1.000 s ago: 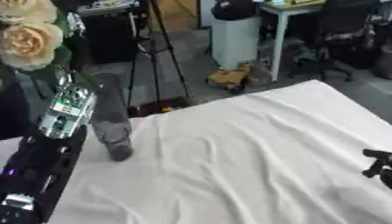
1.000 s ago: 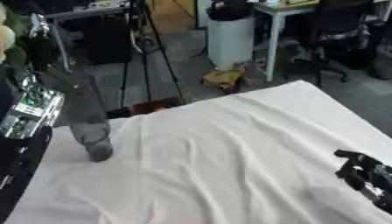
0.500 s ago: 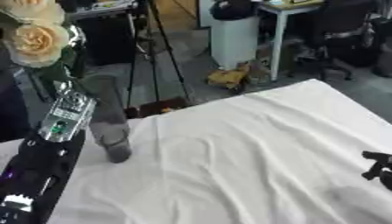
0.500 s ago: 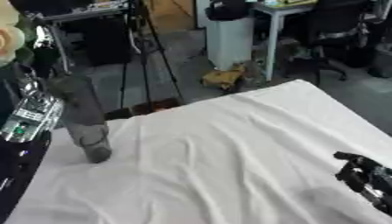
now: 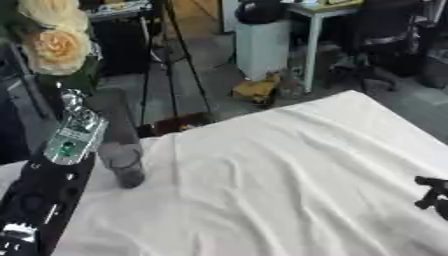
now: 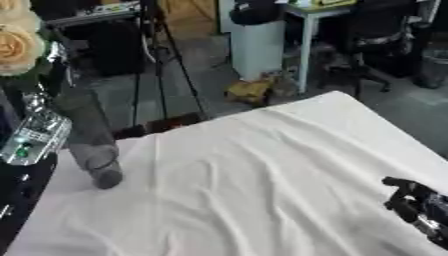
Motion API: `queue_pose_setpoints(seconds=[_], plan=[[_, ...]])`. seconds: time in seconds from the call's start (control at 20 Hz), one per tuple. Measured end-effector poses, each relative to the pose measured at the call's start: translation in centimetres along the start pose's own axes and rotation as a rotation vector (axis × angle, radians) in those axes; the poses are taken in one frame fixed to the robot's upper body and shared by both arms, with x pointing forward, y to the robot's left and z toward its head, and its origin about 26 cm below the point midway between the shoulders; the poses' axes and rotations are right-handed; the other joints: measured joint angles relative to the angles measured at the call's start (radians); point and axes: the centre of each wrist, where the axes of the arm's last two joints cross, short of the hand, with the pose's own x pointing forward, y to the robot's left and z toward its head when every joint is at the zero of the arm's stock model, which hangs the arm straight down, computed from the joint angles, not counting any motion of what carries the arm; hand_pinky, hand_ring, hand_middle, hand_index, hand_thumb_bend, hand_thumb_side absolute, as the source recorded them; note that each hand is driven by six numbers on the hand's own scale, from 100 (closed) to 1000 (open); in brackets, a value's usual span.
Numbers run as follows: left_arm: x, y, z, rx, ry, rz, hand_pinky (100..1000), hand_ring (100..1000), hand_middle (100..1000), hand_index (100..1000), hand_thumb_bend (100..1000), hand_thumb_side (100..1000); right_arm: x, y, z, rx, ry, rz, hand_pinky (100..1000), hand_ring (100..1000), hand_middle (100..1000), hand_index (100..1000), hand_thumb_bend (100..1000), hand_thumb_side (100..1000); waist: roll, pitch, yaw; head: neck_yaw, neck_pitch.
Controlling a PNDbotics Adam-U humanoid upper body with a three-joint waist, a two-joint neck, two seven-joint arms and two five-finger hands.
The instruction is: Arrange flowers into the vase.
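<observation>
I'm carrying the flowers toward the vase for insertion

I'm working over the white-clothed table, largest thing in view; my left arm is coming in along its left edge, and I cannot tell how its fingers are set, only that the cream flowers are riding above it, over the dark glass vase standing near the table's left side; next I'm judging the stems need lining up with the vase mouth and lowering; my right hand is idling at the lower right, fingers relaxed and holding nothing
</observation>
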Motion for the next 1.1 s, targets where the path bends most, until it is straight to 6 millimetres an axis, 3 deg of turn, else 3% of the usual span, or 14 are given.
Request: queue_pose_setpoints(seconds=[0.45, 0.65, 0.8, 0.9, 0.95, 1.1], plan=[[-0.62, 0.20, -0.29, -0.011, 0.032, -0.082, 100, 100, 100, 105, 574, 585, -0.18, 0.07, 0.36, -0.001, 0.009, -0.003, 708, 984, 467, 840, 663, 750, 0.000, -0.001, -0.006, 0.000, 0.000], [-0.64, 0.21, -0.30, -0.003, 0.035, -0.098, 100, 114, 100, 169, 584, 605, -0.24, 0.11, 0.48, -0.001, 0.012, -0.003, 708, 984, 467, 840, 660, 755, 0.000, -0.001, -0.006, 0.000, 0.000], [-0.64, 0.23, -0.33, -0.001, 0.036, -0.107, 126, 249, 100, 275, 569, 622, -0.26, 0.12, 0.52, -0.001, 0.013, -0.004, 707, 984, 467, 840, 660, 754, 0.000, -0.001, -0.006, 0.000, 0.000], [-0.65, 0.34, -0.44, 0.004, 0.031, -0.115, 126, 249, 100, 275, 569, 622, -0.27, 0.12, 0.53, -0.001, 0.013, -0.004, 707, 984, 467, 840, 660, 754, 0.000, -0.001, -0.006, 0.000, 0.000], [-0.65, 0.40, -0.50, 0.007, 0.030, -0.119, 193, 365, 188, 407, 484, 658, -0.28, 0.12, 0.54, -0.001, 0.014, -0.004, 707, 984, 467, 840, 661, 753, 0.000, -0.001, -0.006, 0.000, 0.000], [-0.77, 0.44, -0.55, 0.009, 0.029, -0.135, 220, 410, 241, 455, 416, 664, -0.28, 0.12, 0.56, -0.002, 0.014, -0.004, 707, 985, 466, 840, 661, 748, 0.000, -0.001, -0.006, -0.001, 0.000]])
